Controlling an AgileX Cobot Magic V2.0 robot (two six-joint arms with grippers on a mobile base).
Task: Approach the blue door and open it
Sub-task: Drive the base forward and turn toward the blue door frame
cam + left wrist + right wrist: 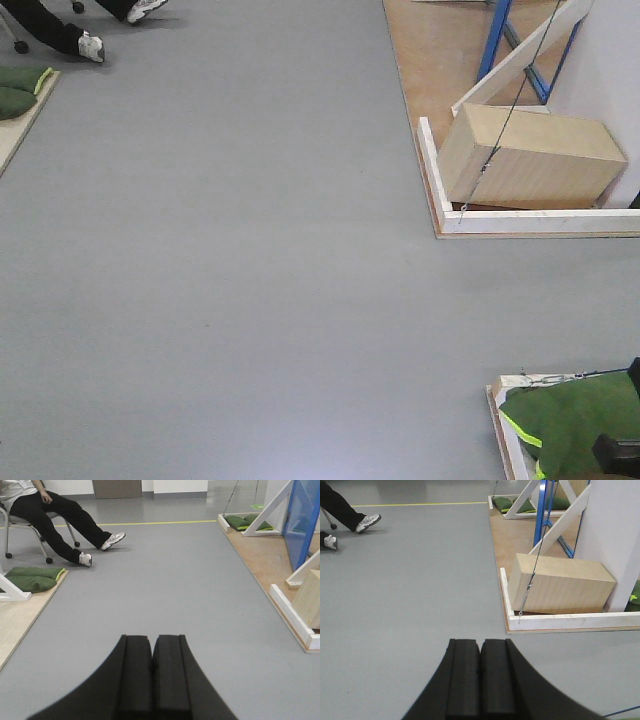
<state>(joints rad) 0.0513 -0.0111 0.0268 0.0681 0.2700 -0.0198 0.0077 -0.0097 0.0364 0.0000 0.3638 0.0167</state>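
The front-facing view sits high and tilts steeply down onto the grey floor (220, 260), with the wooden box (530, 155) inside the corner of the white-edged platform (520, 222) at upper right. The left wrist view rides low, looking almost level along the floor past the left gripper (152, 642). The right wrist view looks forward and more downward over the right gripper (480, 645), nearer the box. All three share the box and the white shoes (91, 45).

No writing, label, brand or number can be read — the glossy bright-blue door panel (303, 520) and the pale rectangular wooden box (565, 587) show plain faces
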